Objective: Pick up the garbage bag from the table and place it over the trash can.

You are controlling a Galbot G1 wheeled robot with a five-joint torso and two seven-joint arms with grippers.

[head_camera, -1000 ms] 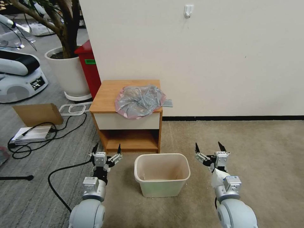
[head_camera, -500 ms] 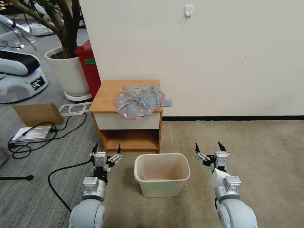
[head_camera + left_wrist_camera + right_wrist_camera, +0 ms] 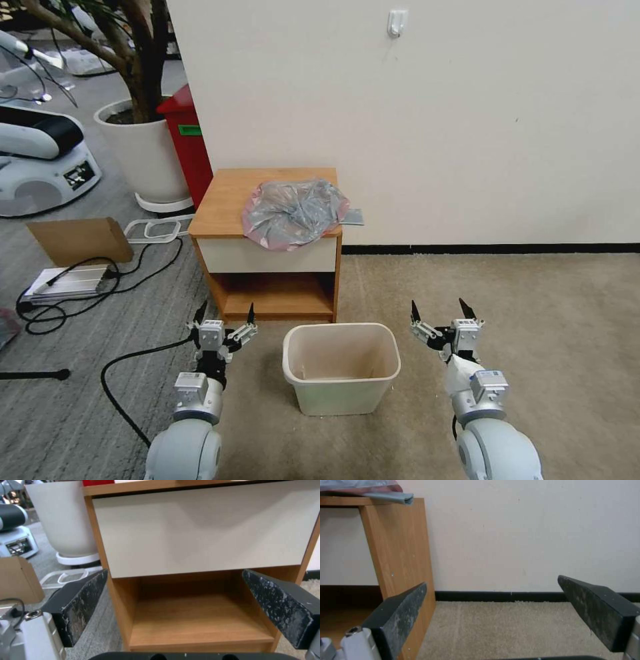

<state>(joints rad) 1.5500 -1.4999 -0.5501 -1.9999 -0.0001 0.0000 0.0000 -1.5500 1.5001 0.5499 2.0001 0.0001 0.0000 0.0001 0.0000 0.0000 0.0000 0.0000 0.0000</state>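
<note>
On the right half of the small light-brown wooden nightstand table, up against the wall: the wrinkled translucent grey plastic garbage bag, spilling a little over the front edge. Directly before the table, on the carpet: the small beige rectangular plastic trash can. Just left of the can: the left gripper. Right of it, a little nearer: the right gripper. Behind the table to the left: a tall red plastic bin, then a round white plant pot.
</note>
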